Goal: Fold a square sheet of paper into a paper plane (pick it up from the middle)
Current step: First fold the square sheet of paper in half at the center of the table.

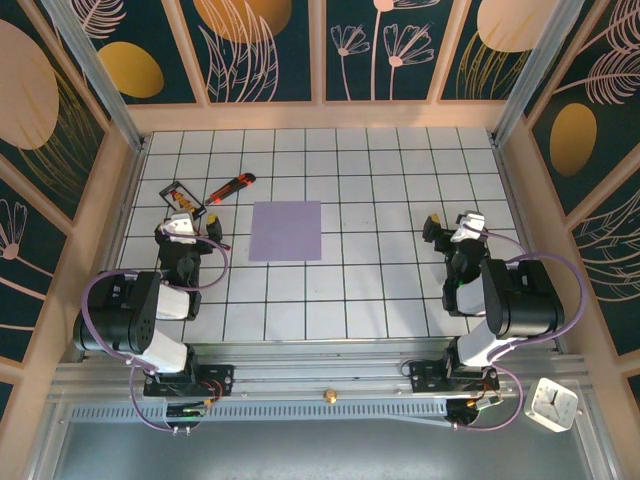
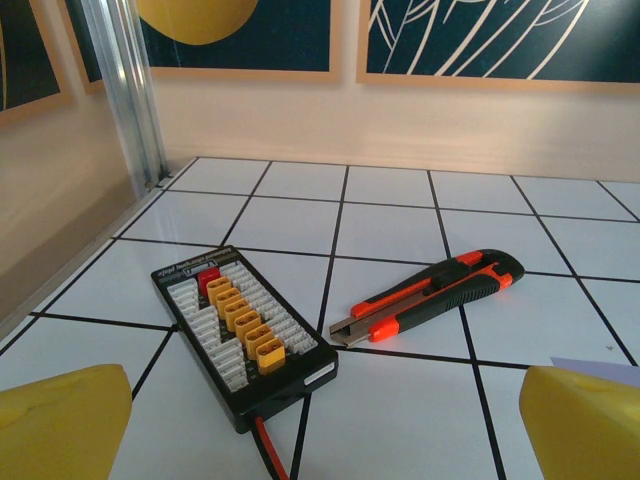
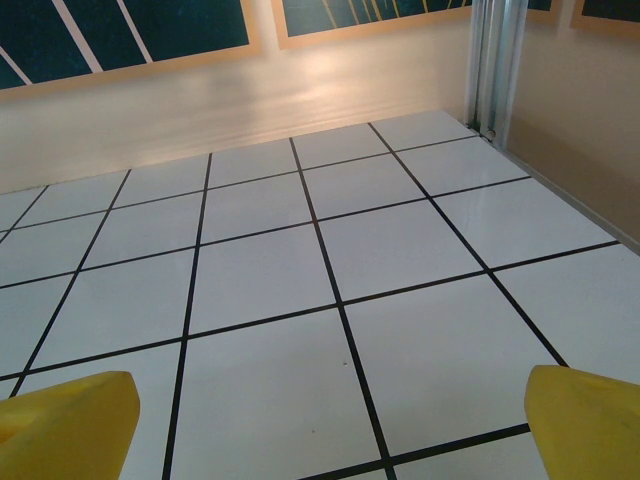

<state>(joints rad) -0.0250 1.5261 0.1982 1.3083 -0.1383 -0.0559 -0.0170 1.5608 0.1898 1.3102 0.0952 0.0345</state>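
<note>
We read this as the start: the sheet lies flat and unfolded at the middle of the table, a little toward the left edge, with no crease that we can see. That spot probably suits the job, since both arms can reach it from either side and it can be lifted from its middle. The left gripper sits near the left edge with its jaws spread wide and nothing between them. The right gripper sits toward the right edge, likewise released and empty, over bare tiles. Both rest well apart from the sheet, apparently parked. Beyond the left gripper, toward the far-left corner, lie a knife and a black board set with yellow connectors. They are near each other but not touching, and we judge them off the working path. The table is white and glossy, ruled in black grid lines. Pale walls enclose it, topped with dark panels of leaf and flower drawings, with metal posts at the far corners.
</note>
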